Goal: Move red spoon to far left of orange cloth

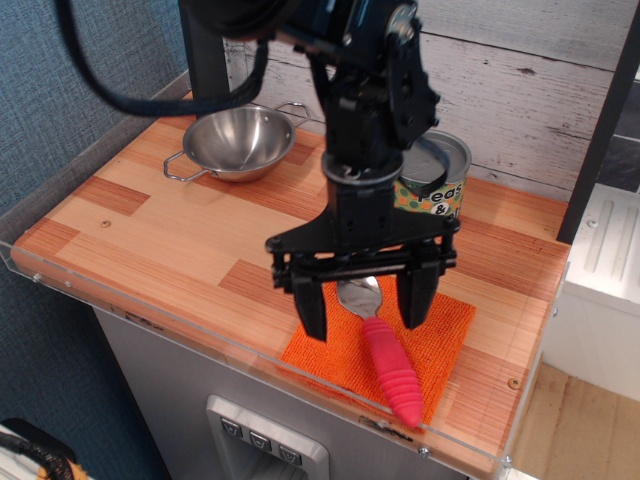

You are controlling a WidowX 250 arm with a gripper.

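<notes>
Clearly, we had not yet taken hold of anything. Our gripper point(363, 298) hung low in the lower middle of the frame with its jaws spread wide, one finger left of the spoon point(379, 345) and the other right of it, so that the neck where bowl meets handle lay between them. Whether the fingertips touched the cloth point(442, 335) we could not tell from this one view.

The spoon lay on the cloth, toward its right half, bowl pointing to the upper left and the red handle running down to the lower right, its end close to the clear front lip of the table point(150, 250). The cloth sat at the lower middle of the frame, near the table's front edge.

We judged the task barely begun: the approach was made, the straddle looked fair, yet the grasp, the lift, the carry and the setting down at the cloth's left side were all left to do. A can point(445, 195) stood behind the arm, and a steel bowl point(238, 142) at the upper left, both well apart from the cloth.
</notes>
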